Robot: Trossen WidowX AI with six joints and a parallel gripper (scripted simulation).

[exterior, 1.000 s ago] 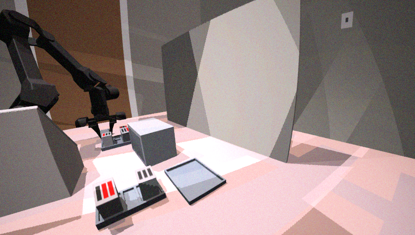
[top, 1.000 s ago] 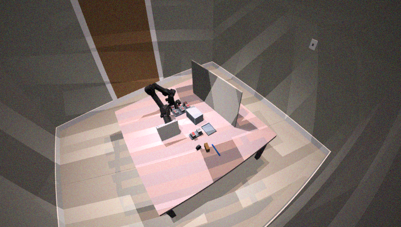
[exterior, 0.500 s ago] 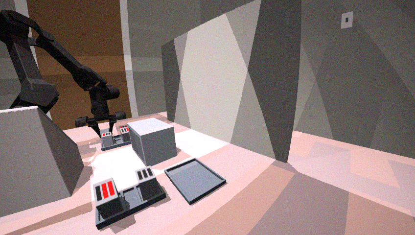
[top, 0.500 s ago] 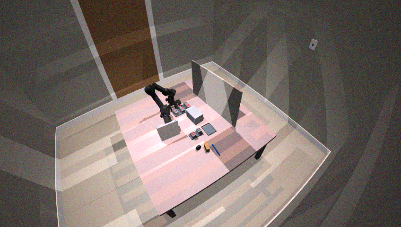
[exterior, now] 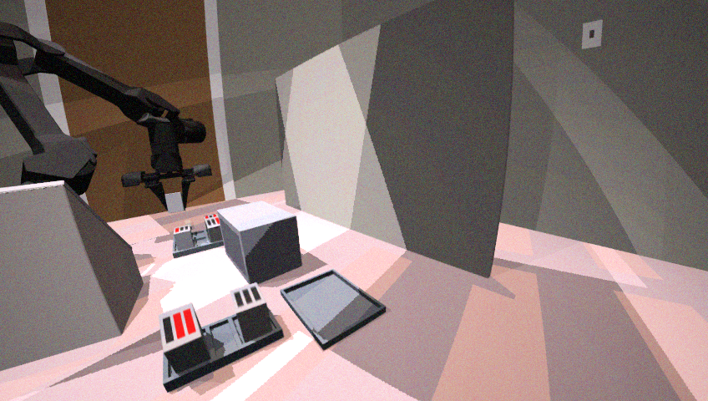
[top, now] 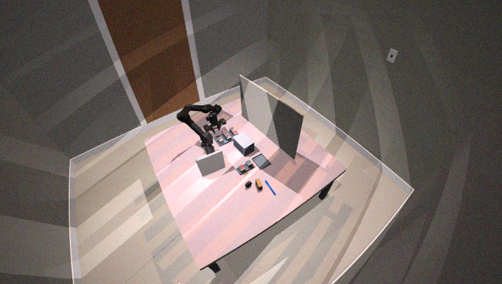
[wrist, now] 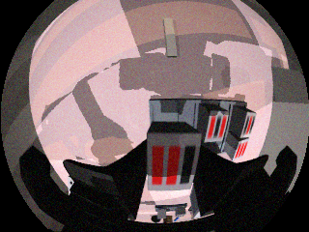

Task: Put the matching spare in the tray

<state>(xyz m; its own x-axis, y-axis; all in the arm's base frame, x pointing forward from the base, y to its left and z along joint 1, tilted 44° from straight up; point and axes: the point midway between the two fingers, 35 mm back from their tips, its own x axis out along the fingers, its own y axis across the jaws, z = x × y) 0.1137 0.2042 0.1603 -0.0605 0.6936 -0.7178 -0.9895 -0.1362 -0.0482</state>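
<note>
Now the robot's black parallel-jaw hand (exterior: 171, 197) is gripping a small grey block-shaped spare with two red bars and one dark bar on its face (wrist: 170, 158), with the jaws closed against its sides. In the exterior view the block is hanging clear above the far dark holder rack (exterior: 191, 243), where three other small grey spares with red markings (exterior: 212, 225) are sitting. The wrist view is showing the held block close under the camera, with the remaining rack pieces (wrist: 226, 130) just to its right and the pale pink desk (wrist: 77, 72) stretching beyond.

Outward from there, a plain grey cube-shaped mounted unit (exterior: 260, 239) is standing just beside that rack, and its back is not readable from these views. Nearer the exterior camera, the shallow dark-rimmed square tray (exterior: 331, 305) is lying flat with nothing in it, just beside a second dark rack (exterior: 220, 342) that is carrying a block with red bars (exterior: 179, 325) and one with dark bars only (exterior: 248, 297). A tall grey upright panel (exterior: 397, 139) is standing behind the tray.

Judging by this, the pick appears done: a spare is out of the rack and lifted. Whether its code matches the unit's cannot be told here. Still left are carrying it past the cube to the tray, lowering it inside the rim and releasing it.
</note>
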